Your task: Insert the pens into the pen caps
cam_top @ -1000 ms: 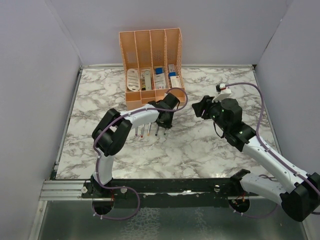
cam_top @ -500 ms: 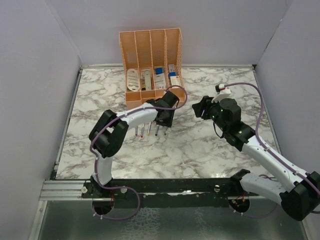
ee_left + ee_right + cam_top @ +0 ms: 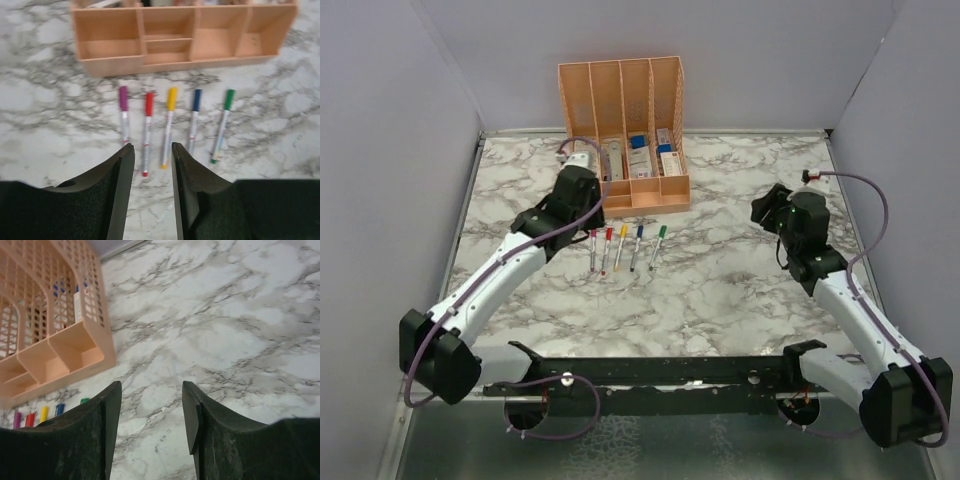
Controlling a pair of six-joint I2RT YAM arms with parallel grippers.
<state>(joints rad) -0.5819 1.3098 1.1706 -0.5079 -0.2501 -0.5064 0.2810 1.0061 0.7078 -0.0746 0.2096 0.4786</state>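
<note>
Five slim grey-white pens (image 3: 621, 247) lie side by side on the marble in front of the peach organiser. Each carries its cap on the far end: purple (image 3: 123, 97), red (image 3: 149, 103), yellow (image 3: 172, 98), blue (image 3: 197, 99), green (image 3: 229, 99). My left gripper (image 3: 152, 146) hangs open above the table just short of the red pen (image 3: 147, 140), with the near ends of the red and yellow pens showing between its fingers. In the top view it (image 3: 578, 196) shows left of the row. My right gripper (image 3: 767, 210) is open and empty, well right of the pens; the cap ends (image 3: 44, 413) show at its lower left.
The peach organiser (image 3: 640, 195) stands at the back centre with white boxes and cards in its slots; its low front compartments (image 3: 115, 65) face the pens. Grey walls close in the marble table on the left, right and back.
The left arm has lifted off the pens and swung back to the left, its jaws wider. The right arm has drawn back to the right. All five pens now show in a row.
</note>
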